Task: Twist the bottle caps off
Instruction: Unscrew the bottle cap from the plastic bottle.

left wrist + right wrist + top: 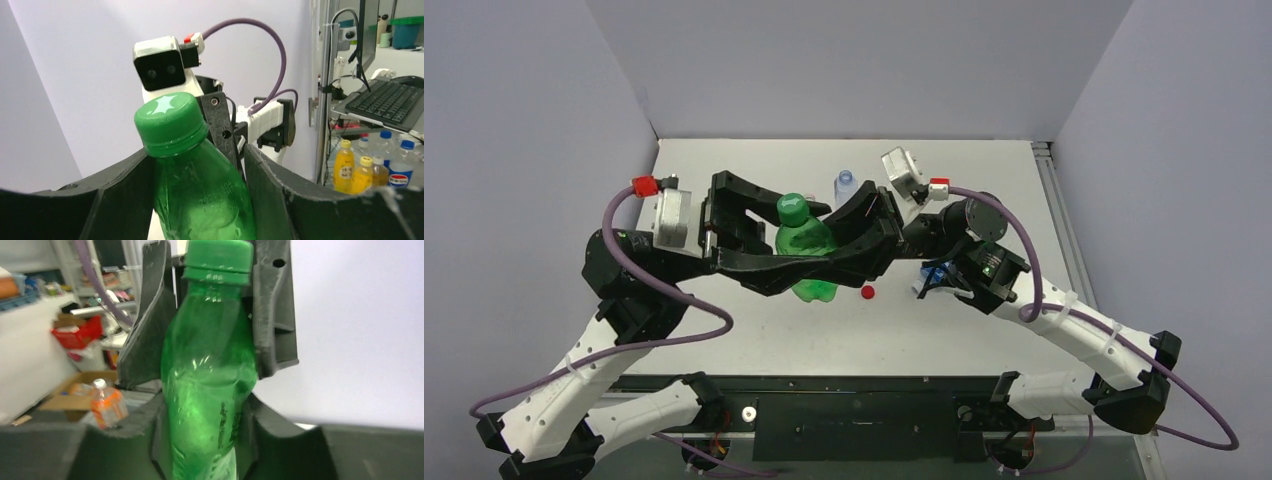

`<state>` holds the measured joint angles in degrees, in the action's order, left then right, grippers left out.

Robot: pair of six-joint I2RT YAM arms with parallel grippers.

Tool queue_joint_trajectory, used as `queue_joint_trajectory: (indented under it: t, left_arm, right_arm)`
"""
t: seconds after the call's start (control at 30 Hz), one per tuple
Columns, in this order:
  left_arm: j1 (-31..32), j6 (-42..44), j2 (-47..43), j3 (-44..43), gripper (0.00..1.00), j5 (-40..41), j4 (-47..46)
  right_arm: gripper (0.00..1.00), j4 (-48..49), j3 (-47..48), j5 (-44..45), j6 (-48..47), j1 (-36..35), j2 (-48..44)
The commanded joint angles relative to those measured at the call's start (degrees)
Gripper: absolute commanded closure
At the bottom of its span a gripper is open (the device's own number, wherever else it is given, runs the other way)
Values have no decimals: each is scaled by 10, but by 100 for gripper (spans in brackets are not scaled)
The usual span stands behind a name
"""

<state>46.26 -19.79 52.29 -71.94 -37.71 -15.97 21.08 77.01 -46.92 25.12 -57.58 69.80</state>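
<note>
The all-green bottle (808, 255) with its green cap (793, 208) on is held between both arms over the middle of the table. My left gripper (792, 238) comes from the left and is shut on its shoulder just under the cap (167, 120). My right gripper (824, 258) comes from the right and is shut on the lower body (207, 405). A red cap (868, 292) lies loose on the table. A clear bottle with a whitish-blue cap (845, 184) stands behind. A blue-labelled bottle (934, 274) lies partly hidden under the right arm. The other bottles and caps are hidden.
Grey walls close the table (724, 330) on the left, back and right. A metal rail (1049, 190) runs along its right edge. Both arms cross the middle. Off the table, the left wrist view shows a keyboard (387, 100) and several drink bottles (372, 167).
</note>
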Motion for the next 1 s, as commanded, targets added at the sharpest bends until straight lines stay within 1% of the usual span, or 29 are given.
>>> queue_joint_trajectory:
  t: [0.0,0.03,0.07,0.1,0.13,0.17,0.2,0.23,0.27,0.33,0.43,0.5,0.6,0.67,0.7,0.73,0.77,0.83,0.9,0.97]
  left_arm:
    - [10,-12,4,-23,75,3,7]
    - [11,-21,3,-27,59,12,9]
    - [11,-26,1,-28,41,35,15]
    - [11,-31,1,-34,36,46,18]
    - [10,-32,0,-37,28,49,24]
    - [10,-37,-1,-44,24,57,28]
    - [10,-38,-2,-47,13,61,38]
    - [10,-42,-3,-55,8,68,43]
    - [8,-47,-5,-59,1,70,55]
    - [6,-61,-7,-75,3,69,71]
    - [3,-70,-8,-107,3,61,102]
    - [-3,-72,-7,-126,3,60,119]
    - [-20,-90,-2,-142,1,43,123]
    - [-23,-99,3,-146,5,23,126]
    - [-24,-100,5,-147,10,9,131]
    - [-26,-101,10,-151,12,3,134]
    - [-27,-105,13,-153,18,-6,140]
    - [-30,-111,21,-158,25,-22,149]
    - [-33,-114,30,-165,27,-28,157]
    - [-41,-116,38,-171,27,-26,178]
  right_arm:
    - [93,58,38,3,32,6,20]
    - [100,58,34,6,34,9,18]
    - [100,59,30,8,37,13,9]
    - [100,57,21,14,36,17,6]
    - [100,54,18,18,35,18,-1]
    - [100,40,13,18,28,20,-4]
    - [100,30,10,19,23,22,-11]
    - [100,11,8,19,13,26,-15]
    - [100,3,3,19,8,28,-24]
    - [100,-39,3,15,-19,32,-37]
    - [100,-184,19,20,-112,35,-56]
    - [100,-257,28,25,-150,35,-66]
    - [100,-289,29,28,-165,36,-78]
    - [100,-293,33,27,-165,36,-81]
    - [100,-295,35,25,-164,35,-81]
    - [100,-297,41,20,-163,35,-79]
    - [100,-297,44,18,-162,35,-80]
    - [100,-298,48,11,-162,32,-81]
    - [100,-298,55,3,-163,26,-81]
    - [100,-310,64,1,-174,16,-79]
